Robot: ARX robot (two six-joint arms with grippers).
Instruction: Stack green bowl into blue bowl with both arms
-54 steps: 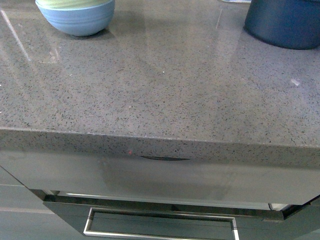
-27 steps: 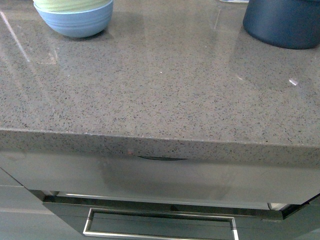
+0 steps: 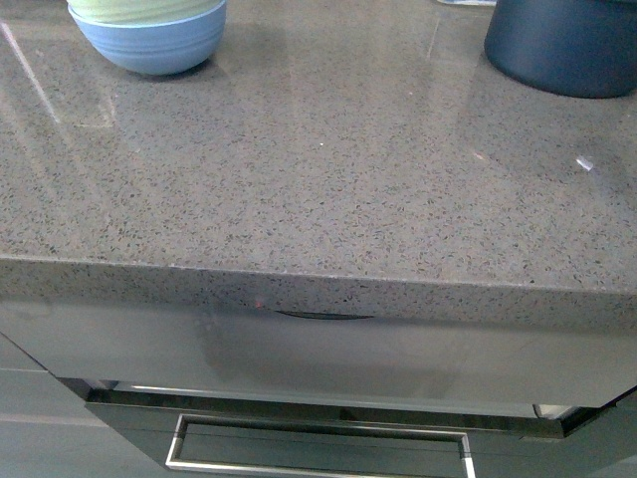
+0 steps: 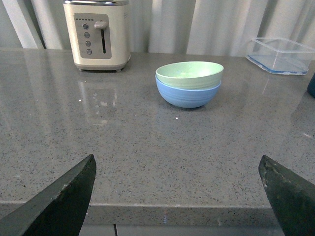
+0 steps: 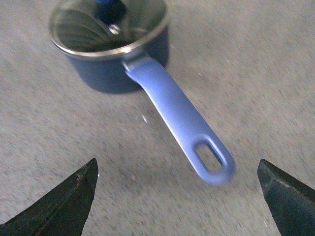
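Left wrist view shows you the pale mint-green ridged bowl (image 4: 189, 73) nested inside the sky-blue ridged bowl (image 4: 187, 95) on the speckled grey stone counter (image 4: 147, 147); both grippers (image 4: 177, 196) (image 5: 177, 196) are spread wide, holding nothing.

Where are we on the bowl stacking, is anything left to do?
Stacking looks done: the green bowl sits nested in the blue bowl on the counter, upright, near the toaster. Nothing is in hand: the left claw is open and empty, away from the bowls; the right claw is open over the saucepan handle. Nothing appears left.
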